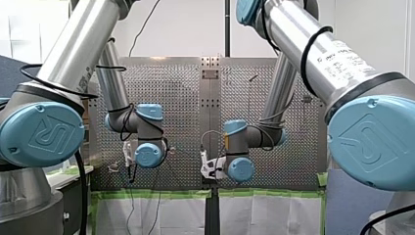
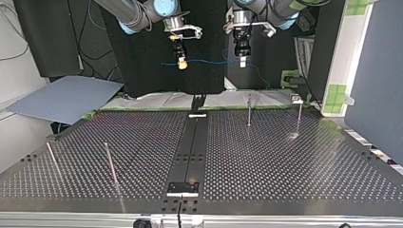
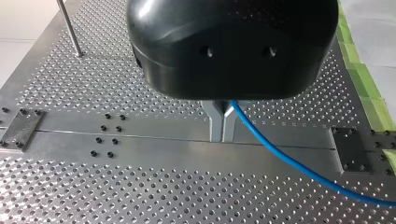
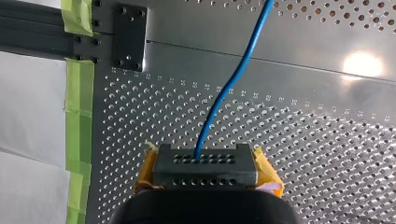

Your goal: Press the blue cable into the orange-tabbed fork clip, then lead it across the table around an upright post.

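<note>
Left gripper (image 3: 222, 131): metal fingers pressed together on the blue cable (image 3: 289, 160); right gripper (image 4: 204, 161): yellow pads pinch it too; the cable spans between them, clear above the perforated table (image 2: 285, 156), probably to keep a straight run for seating; can't make out the fork clip; upright post (image 2: 248, 110) stands below.

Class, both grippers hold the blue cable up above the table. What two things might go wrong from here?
1. The blue cable spans between my left gripper and my right gripper. If the arms pull apart, it may slip from the narrow metal fingers.
2. A thin upright post stands on the table below them. A descending arm or the cable's hanging tail might snag it.
</note>
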Tool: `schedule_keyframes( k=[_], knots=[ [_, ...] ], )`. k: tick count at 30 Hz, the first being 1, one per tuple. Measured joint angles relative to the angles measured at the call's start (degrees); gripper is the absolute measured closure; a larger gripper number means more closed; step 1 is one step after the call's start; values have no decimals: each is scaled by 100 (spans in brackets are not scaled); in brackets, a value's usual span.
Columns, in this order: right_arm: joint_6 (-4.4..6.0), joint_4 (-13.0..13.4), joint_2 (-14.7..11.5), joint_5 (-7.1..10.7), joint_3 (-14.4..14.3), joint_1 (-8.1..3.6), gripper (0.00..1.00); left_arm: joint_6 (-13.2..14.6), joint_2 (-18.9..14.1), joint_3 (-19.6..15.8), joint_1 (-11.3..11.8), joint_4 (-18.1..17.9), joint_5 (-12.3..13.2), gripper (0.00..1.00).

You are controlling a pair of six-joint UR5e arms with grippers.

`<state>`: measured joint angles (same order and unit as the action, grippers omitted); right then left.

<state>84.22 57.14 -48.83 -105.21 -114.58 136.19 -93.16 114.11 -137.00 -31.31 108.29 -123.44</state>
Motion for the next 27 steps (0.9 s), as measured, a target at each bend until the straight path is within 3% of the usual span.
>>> schedule_keyframes(
  k=[8, 15, 21, 27],
  knots=[
    [30, -30, 31, -31, 32, 26, 100, 0, 0, 0, 0, 0, 0, 100],
    [339, -337, -85, -238, 340, 116, 100, 0, 0, 0, 0, 0, 0, 100],
    [653, -506, -393, -24, 523, 63, 100, 0, 0, 0, 0, 0, 0, 100],
    [776, -615, -717, 47, 539, -19, 100, 0, 0, 0, 0, 0, 0, 100]
  ],
)
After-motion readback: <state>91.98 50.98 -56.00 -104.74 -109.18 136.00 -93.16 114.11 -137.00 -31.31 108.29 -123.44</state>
